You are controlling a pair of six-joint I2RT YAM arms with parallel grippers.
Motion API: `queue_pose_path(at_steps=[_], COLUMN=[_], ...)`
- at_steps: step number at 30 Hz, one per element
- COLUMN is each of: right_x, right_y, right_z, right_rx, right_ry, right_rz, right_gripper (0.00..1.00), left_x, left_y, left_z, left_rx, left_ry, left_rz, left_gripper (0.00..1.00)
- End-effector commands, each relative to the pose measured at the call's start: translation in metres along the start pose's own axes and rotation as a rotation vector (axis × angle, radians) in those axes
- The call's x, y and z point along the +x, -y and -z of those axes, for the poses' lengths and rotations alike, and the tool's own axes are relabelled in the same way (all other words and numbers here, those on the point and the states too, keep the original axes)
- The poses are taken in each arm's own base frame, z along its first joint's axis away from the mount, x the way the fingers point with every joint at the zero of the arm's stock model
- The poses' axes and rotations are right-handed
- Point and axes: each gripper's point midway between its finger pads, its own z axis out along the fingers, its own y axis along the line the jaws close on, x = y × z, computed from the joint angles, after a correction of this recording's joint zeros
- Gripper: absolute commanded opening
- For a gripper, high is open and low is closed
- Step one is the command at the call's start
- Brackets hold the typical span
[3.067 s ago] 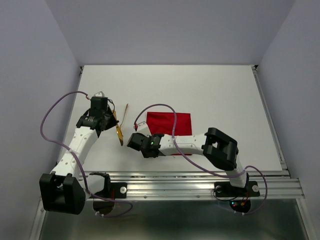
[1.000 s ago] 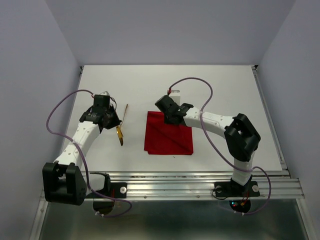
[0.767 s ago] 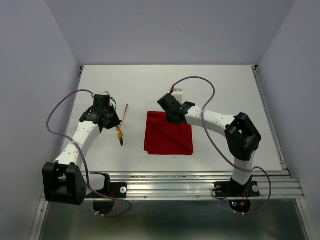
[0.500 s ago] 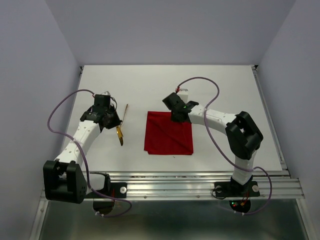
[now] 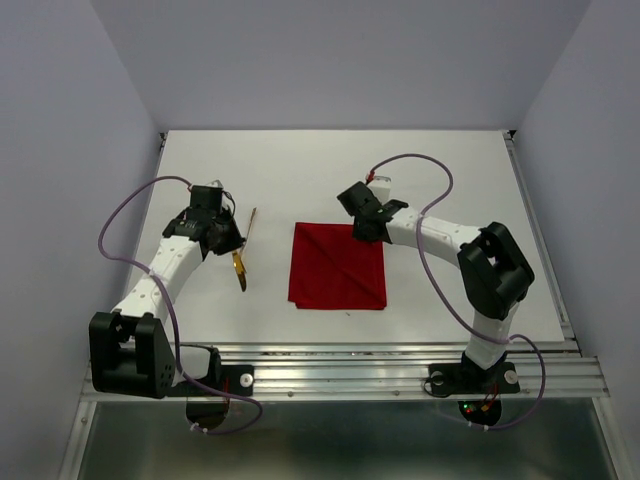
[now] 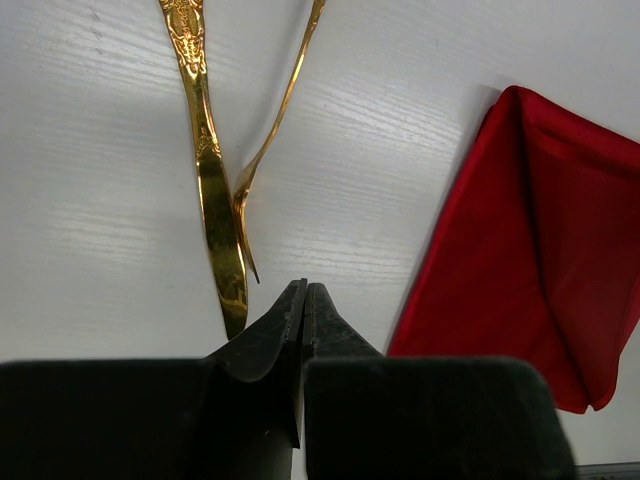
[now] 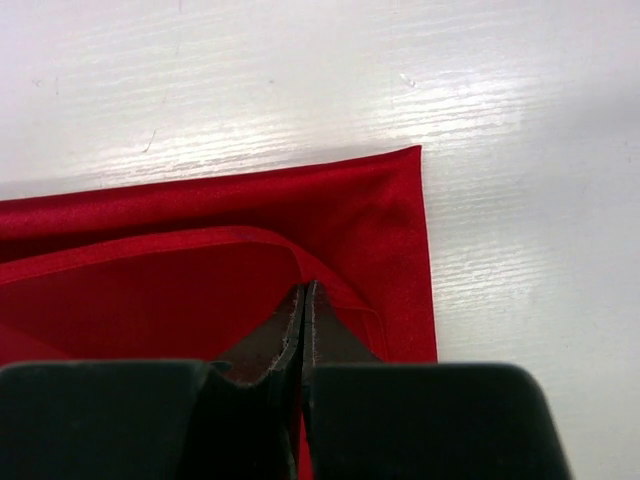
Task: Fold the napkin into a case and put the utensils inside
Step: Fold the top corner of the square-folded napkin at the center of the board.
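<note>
The red napkin (image 5: 337,268) lies folded flat, roughly square, at the table's middle. My right gripper (image 5: 368,232) is shut, its tips resting over the napkin's far right corner; in the right wrist view the tips (image 7: 302,292) touch a folded edge of the napkin (image 7: 180,280), with no cloth seen between them. The gold knife (image 5: 239,268) and the thinner fork (image 5: 250,225) lie left of the napkin. My left gripper (image 5: 228,243) is shut and holds nothing. In the left wrist view its tips (image 6: 303,290) hover just right of the knife (image 6: 215,200) and near the tines of the fork (image 6: 285,100).
The white table (image 5: 450,170) is walled on the left, back and right. A metal rail (image 5: 400,360) with both arm bases runs along the near edge. Purple cables loop off both arms above the table.
My right gripper has moved diagonally across the napkin, from its near left part to its far right corner. The left arm, napkin and utensils have barely moved.
</note>
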Motion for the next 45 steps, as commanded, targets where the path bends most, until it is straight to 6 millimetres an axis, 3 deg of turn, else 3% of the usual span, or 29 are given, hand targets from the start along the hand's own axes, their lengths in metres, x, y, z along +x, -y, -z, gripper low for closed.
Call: queue_pose_path(at_steps=[1,28,33,35,38,40,45], right_x=[-0.024,-0.022,-0.021,-0.023,-0.03,-0.039,-0.043], right_y=[0.001,0.006,0.007,0.008,0.01,0.016,0.03], right_z=[0.006,0.0,0.0,0.003,0.01,0.019,0.042], right_rx=[-0.008,0.014,0.012,0.012,0.006,0.018,0.008], right_ry=[0.072,0.068,0.065,0.072,0.089,0.12,0.135], right_rz=[-0.064,-0.056,-0.055,-0.057,-0.044,-0.041,-0.035], right_gripper=[0.01,0.01,0.05,0.16,0.59,0.6,0.57], left_x=[-0.018,-0.015,-0.012,-0.011,-0.011,-0.008,-0.005], left_y=[0.008,0.011,0.011,0.013,0.022,0.033,0.063], left_z=[0.006,0.009,0.008,0.008,0.008,0.007,0.0], left_rx=[0.026,0.042,0.048,0.061,0.092,0.113,0.163], left_ry=[0.042,0.034,0.026,0.019,0.011,-0.002,-0.023], left_rz=[-0.019,-0.021,-0.02,-0.024,-0.046,-0.077,-0.119], left_gripper=[0.1,0.1,0.11,0.11,0.32,0.39,0.39])
